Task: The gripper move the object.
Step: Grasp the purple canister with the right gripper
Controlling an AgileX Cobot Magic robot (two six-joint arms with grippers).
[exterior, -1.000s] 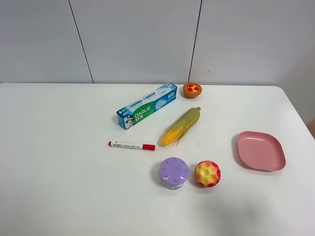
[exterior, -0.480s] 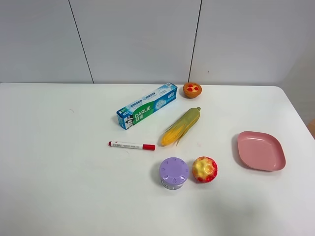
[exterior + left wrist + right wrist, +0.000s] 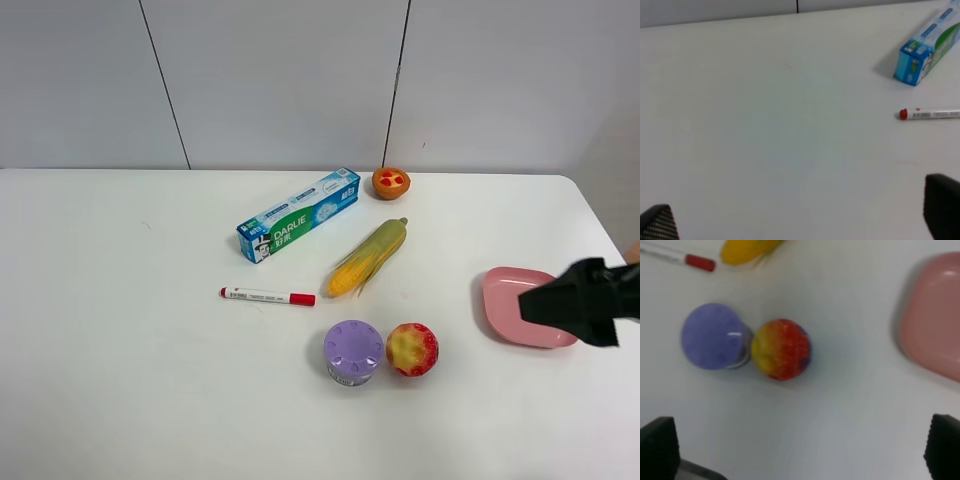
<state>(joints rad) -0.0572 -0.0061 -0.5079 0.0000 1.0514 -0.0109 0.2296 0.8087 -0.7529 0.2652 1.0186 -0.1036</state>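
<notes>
The object, a squat round container with a lilac scalloped lid (image 3: 353,352), stands on the white table near the front middle. It also shows in the right wrist view (image 3: 712,336). A red-yellow bumpy ball (image 3: 412,349) touches its right side. My right gripper (image 3: 570,300) enters from the right edge, above the pink plate (image 3: 503,295), well to the right of the object. In the right wrist view, the right gripper (image 3: 800,450) has its jaws wide apart and empty. The left gripper (image 3: 800,220) is open and empty over bare table, and is out of the exterior high view.
A blue-green toothpaste box (image 3: 298,215), a corn cob (image 3: 370,258), a red-capped marker (image 3: 267,296) and a small tart (image 3: 391,182) lie behind the object. The table's right edge is near the plate.
The ball has rolled left until it touches the lilac container. My right arm has come into the exterior high view from the right, over the pink plate.
</notes>
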